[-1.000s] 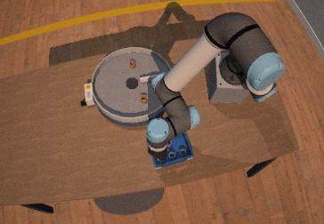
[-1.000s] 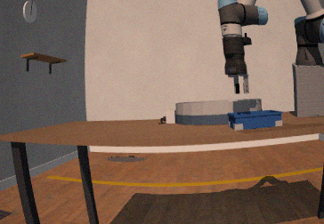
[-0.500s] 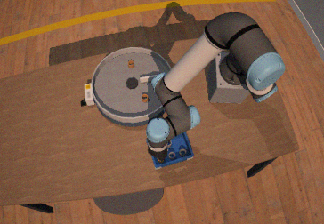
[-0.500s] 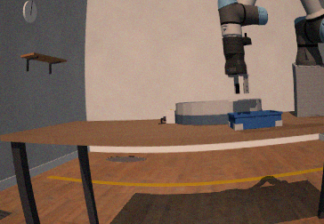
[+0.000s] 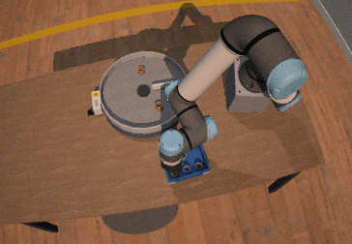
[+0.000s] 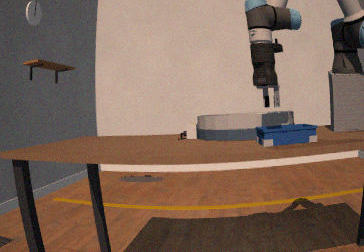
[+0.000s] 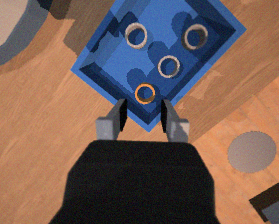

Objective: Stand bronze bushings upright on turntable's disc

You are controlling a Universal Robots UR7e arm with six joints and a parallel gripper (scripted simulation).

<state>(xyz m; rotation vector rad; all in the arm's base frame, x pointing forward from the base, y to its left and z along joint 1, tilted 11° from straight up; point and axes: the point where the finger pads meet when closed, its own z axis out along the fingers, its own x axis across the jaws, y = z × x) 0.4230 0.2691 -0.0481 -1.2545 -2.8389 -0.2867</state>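
The blue crate (image 7: 158, 52) holds one bronze bushing (image 7: 145, 93) near its closest corner and three steel bushings (image 7: 136, 35) (image 7: 196, 36) (image 7: 168, 66), all upright. My gripper (image 7: 144, 109) is open and empty, high above the crate, with the bronze bushing just ahead of the fingertips in the wrist view. From the side, the gripper (image 6: 271, 99) hangs well above the crate (image 6: 286, 133). Two bronze bushings (image 5: 140, 69) (image 5: 158, 105) stand upright on the grey turntable disc (image 5: 140, 92), clear of the dark hub (image 5: 143, 90).
The turntable has a white block (image 5: 97, 103) at its left side. The robot's grey base pedestal (image 5: 247, 92) stands to the right of the disc. The crate (image 5: 190, 165) lies near the table's front edge.
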